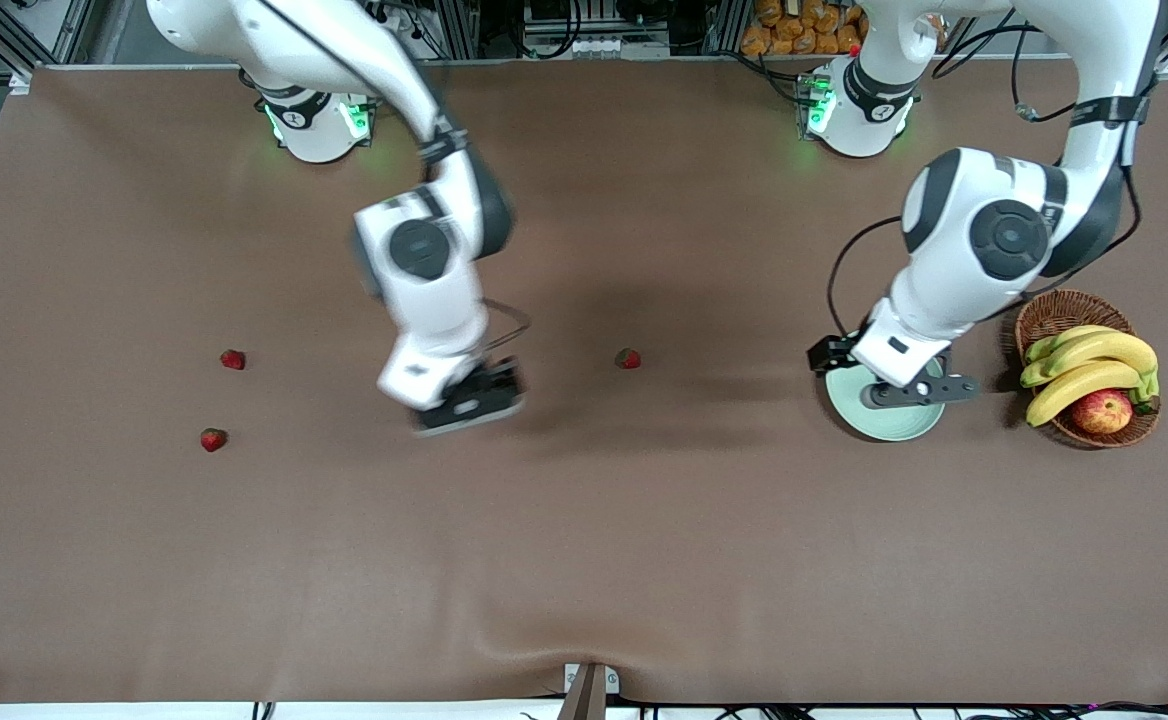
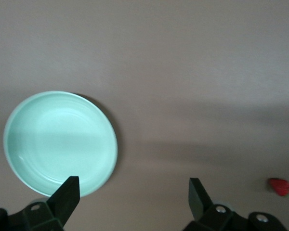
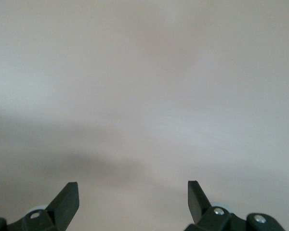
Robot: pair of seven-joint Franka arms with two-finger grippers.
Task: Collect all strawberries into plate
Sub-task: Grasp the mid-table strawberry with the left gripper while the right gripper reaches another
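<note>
Three strawberries lie on the brown table: two toward the right arm's end and one mid-table. The pale mint-green plate sits empty beside the basket. My left gripper hangs over the plate's edge, open and empty. In the left wrist view my left gripper shows the plate and the mid-table strawberry. My right gripper is open and empty over bare table between the strawberries. In the right wrist view my right gripper shows only tablecloth.
A brown wicker basket with bananas and a red-yellow apple stands at the left arm's end, beside the plate. The cloth has a slight ridge near the front edge.
</note>
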